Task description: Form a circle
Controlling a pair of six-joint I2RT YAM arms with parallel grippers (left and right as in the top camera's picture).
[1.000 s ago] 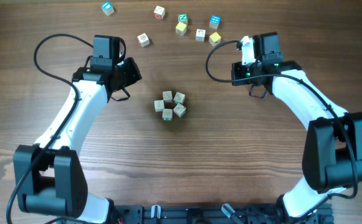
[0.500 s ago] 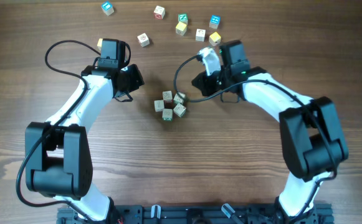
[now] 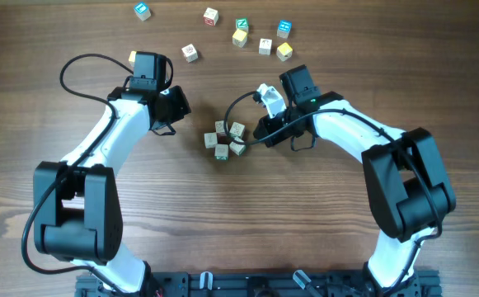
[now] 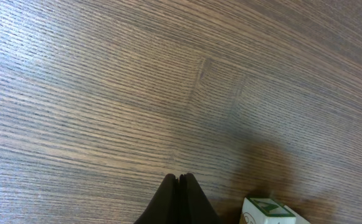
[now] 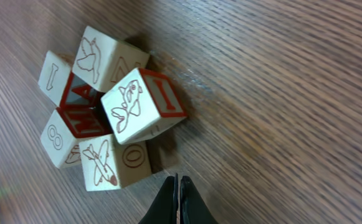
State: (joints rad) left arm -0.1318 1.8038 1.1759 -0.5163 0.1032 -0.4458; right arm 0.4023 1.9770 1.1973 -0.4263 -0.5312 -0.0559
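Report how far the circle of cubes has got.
Done: five cubes are gathered into the circle, all touching. In hand: the right gripper, shut and empty, sits right beside the plane-printed cube, seemingly ready to nudge it; the left gripper is shut, holding nothing. Left: the fish cube looks tilted into the middle, so the ring probably needs evening out.

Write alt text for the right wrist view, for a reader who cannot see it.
Five small pale wooden cubes with red printed pictures and letters sit bunched in a tight ring on a wood-grain table. The right claw, shut, pokes in from the bottom edge, close to the nearest cube but not visibly touching it.
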